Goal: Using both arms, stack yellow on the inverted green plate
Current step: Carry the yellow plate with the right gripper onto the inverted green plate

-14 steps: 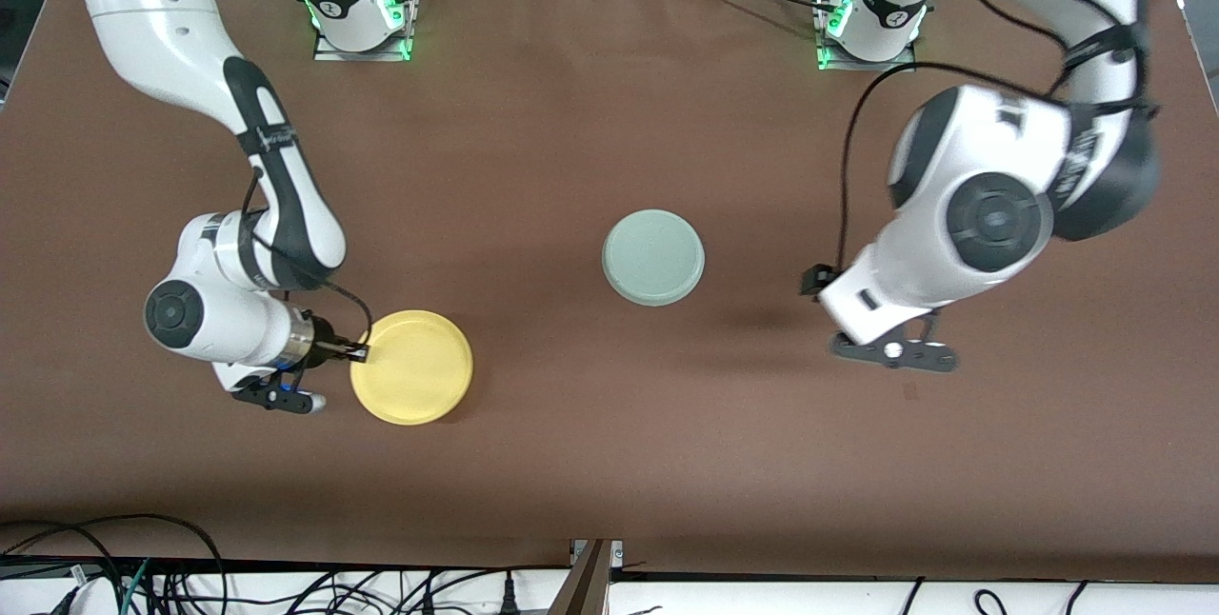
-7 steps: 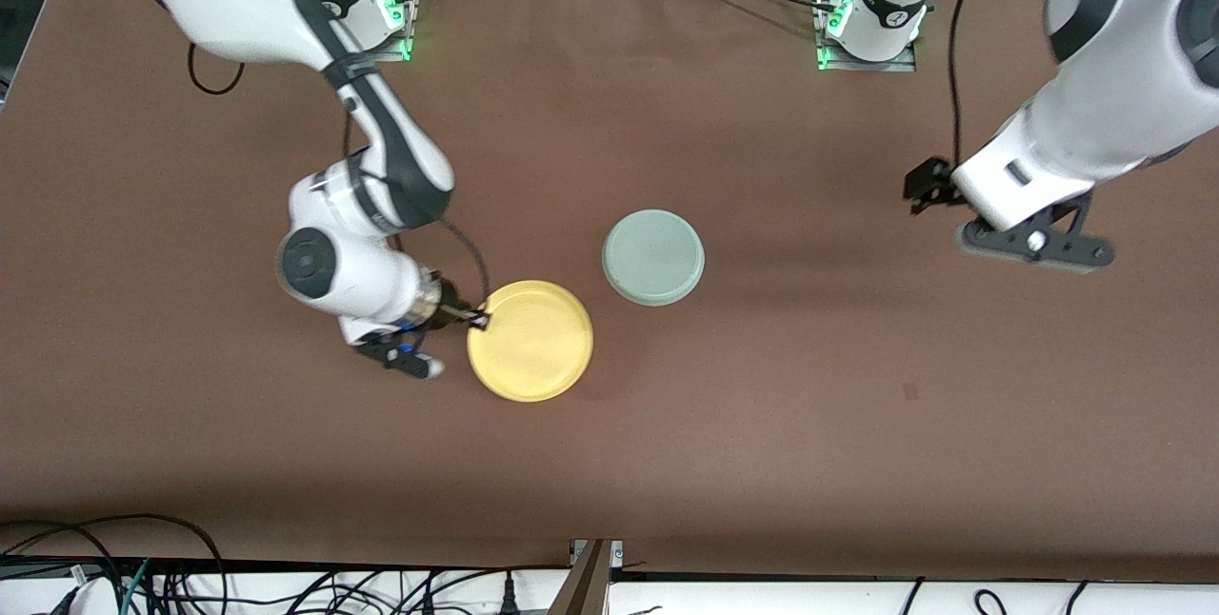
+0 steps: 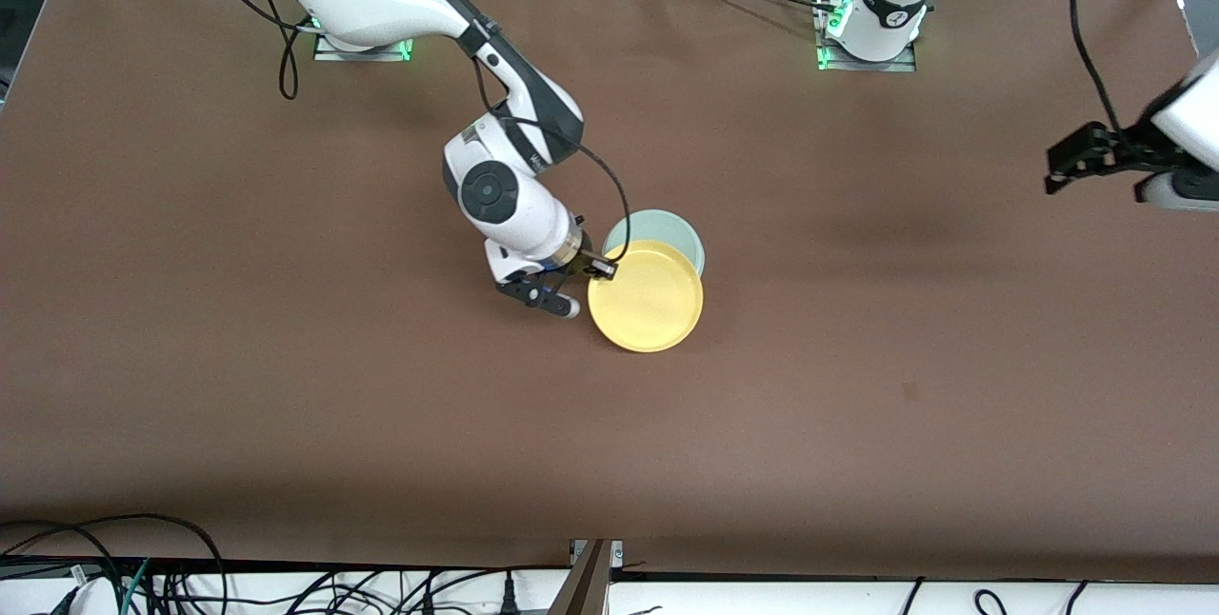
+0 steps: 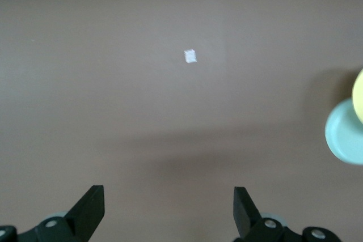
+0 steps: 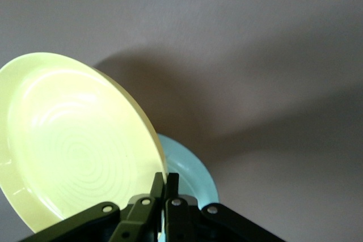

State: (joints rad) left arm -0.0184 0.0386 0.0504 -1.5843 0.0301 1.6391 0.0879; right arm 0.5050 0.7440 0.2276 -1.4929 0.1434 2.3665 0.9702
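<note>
Right gripper (image 3: 598, 267) clamped on yellow plate's (image 3: 648, 298) rim, partly over green plate (image 3: 657, 227); left gripper (image 4: 169, 211) wide open, well apart from green plate, idle.

A brown table (image 3: 286, 386) fills the front view, with black cables (image 3: 114, 567) along its near edge and green lights (image 3: 829, 49) glowing at its far edge.

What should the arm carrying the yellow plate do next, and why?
Probably carry it a little farther from the front camera, then lower it. The right tool is shut on the yellow plate by its rim, and the plate covers only the nearer part of the green plate, so it is not yet centred. The left tool is open, over bare table at its own end.
</note>
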